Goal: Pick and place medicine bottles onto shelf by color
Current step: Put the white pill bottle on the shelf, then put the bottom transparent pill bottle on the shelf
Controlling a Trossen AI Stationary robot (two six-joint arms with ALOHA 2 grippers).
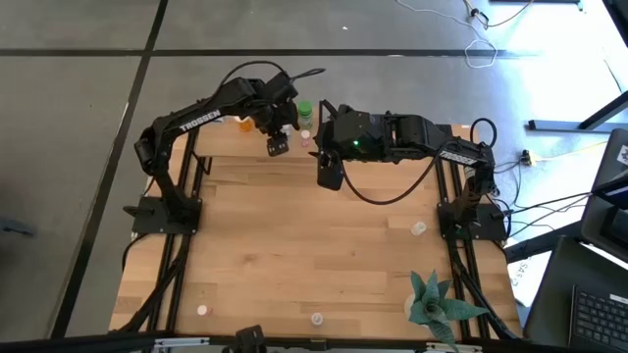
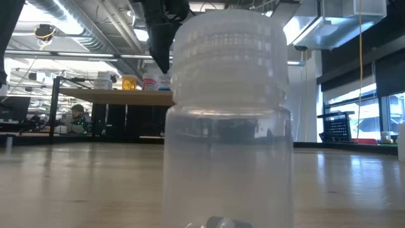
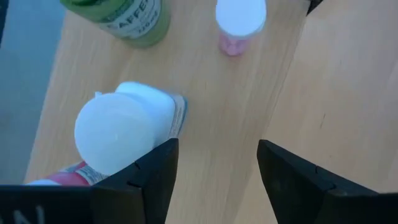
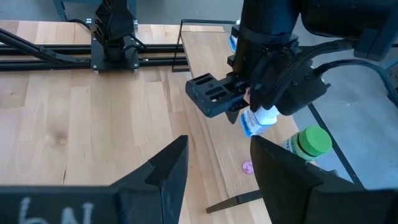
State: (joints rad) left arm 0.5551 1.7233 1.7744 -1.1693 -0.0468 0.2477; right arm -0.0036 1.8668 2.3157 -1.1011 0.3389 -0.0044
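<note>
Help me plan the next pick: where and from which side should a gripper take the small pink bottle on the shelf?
Probably from straight above, closing on the white cap: the pink bottle stands upright on the shelf, cap uppermost, with a tiny body. Set the fingers across the line to the green bottle, which stands apart beside it.

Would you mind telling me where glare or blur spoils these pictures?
Low view: a clear bottle right at the lens fills the middle of the picture, blurred. High view: window glare whitens the floor at top right. Left wrist view: the white-capped bottle and pink bottle look soft.
</note>
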